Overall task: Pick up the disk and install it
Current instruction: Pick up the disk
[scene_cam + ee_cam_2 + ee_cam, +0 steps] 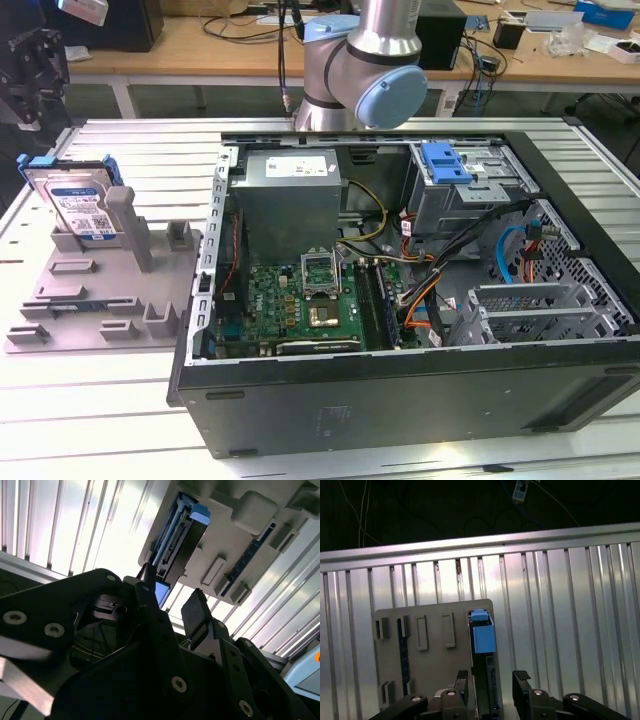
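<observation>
The disk (76, 203) stands on edge at the left of the exterior view, slotted into a grey holder (110, 290), its blue-and-white label facing the camera and a blue carrier framing it; the holder lies on a slatted metal table (100, 420); in the first wrist view the gripper (491, 676) is spread wide, grasping nothing, one finger to each side of the disk's edge; right of the holder sits an open computer case (400, 390), a blue bracket (446, 163) atop its drive cage, upper right.

Open computer case (400, 385) beside a grey fixture (90, 300) — both on a slatted table (90, 420).
</observation>
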`<state>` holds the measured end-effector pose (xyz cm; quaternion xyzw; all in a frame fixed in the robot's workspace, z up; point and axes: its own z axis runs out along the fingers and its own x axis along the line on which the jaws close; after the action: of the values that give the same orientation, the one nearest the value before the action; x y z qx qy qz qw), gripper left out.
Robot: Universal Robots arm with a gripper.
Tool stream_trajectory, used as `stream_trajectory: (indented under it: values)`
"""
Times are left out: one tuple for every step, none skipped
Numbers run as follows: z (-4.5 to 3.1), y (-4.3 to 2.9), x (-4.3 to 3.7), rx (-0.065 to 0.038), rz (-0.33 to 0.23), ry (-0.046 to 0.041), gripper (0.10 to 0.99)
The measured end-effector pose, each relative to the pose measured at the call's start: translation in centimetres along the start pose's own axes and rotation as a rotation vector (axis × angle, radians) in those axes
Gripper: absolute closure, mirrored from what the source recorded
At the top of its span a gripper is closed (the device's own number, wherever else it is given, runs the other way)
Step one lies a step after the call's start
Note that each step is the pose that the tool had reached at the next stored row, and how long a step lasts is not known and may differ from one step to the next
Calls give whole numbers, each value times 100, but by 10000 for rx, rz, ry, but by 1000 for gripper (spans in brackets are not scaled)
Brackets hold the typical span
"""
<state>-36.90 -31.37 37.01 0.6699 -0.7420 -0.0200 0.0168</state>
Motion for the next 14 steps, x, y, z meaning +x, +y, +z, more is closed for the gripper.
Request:
stream_trajectory:
  values:
    - [0,0,0,0,0,0,604]
    - [1,1,0,1,1,0,604]
    - [3,2,0,8,1,1,604]
    - [7,8,0,29,2,4,604]
    - [11,14,1,49,1,5,604]
    - [13,19,1,59,1,4,604]
    - [16,27,1,68,0,3,604]
    - [19,36,2,77,0,2,604]
    - [22,46,3,83,0,2,604]
    - [26,57,4,91,0,0,604]
    - [29,67,5,95,-2,0,604]
    - [33,75,6,96,-2,0,604]
    - [36,82,6,98,-3,0,604]
    - [42,91,7,100,-4,0,604]
